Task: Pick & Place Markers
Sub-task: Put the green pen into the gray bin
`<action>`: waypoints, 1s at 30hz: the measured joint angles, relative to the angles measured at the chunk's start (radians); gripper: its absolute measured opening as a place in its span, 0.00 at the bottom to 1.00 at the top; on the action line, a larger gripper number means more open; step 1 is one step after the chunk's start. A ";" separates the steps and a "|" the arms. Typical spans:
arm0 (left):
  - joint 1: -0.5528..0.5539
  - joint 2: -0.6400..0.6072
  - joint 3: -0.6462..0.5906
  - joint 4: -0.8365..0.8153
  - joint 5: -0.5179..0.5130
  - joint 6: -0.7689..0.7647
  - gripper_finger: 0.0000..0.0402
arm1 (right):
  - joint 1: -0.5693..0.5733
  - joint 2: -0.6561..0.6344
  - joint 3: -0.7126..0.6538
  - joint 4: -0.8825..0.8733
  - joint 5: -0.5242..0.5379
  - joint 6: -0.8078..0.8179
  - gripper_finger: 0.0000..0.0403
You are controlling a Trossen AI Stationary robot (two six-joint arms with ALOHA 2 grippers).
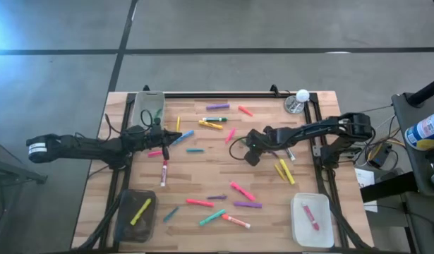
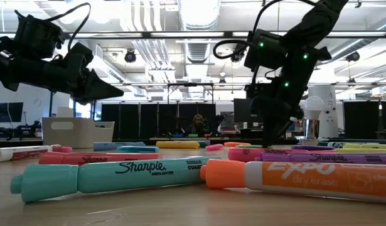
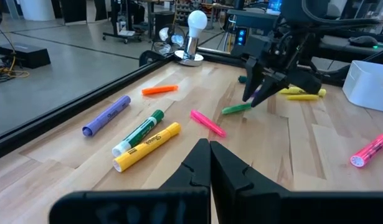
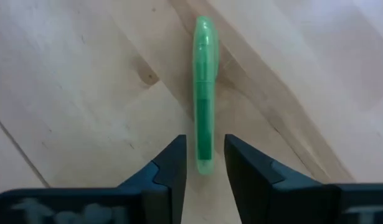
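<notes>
- The right gripper (image 4: pixel 203 163) is down at the wood table (image 1: pixel 202 176), just to the 3 o'clock side of its middle. Its two fingers (image 4: pixel 169 165) are a little apart, with the end of a green marker (image 4: pixel 203 93) between them. They do not squeeze it yet.
- The left gripper (image 3: pixel 210 163) hangs above the table toward 9 o'clock, fingers pressed together, holding nothing.
- Markers (image 1: pixel 234 194) lie all over the table.
- One pink marker (image 1: pixel 310 215) lies in the clear bin (image 1: pixel 312 220) at 5 o'clock.
- One yellow marker (image 1: pixel 140 211) lies in the dark bin (image 1: pixel 135 215) at 7 o'clock.
</notes>
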 joint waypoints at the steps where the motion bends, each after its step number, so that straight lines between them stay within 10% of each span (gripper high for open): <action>1: 0.000 0.000 0.000 0.000 0.000 0.000 0.00 | -0.004 0.006 0.000 0.007 -0.008 -0.006 0.24; 20: -0.001 0.000 0.000 0.005 0.000 0.000 0.00 | 0.008 -0.023 -0.002 0.073 -0.043 -0.059 0.08; 30: 0.000 -0.002 0.000 0.023 0.000 -0.028 0.00 | 0.096 -0.015 -0.053 0.542 -0.043 -0.175 0.08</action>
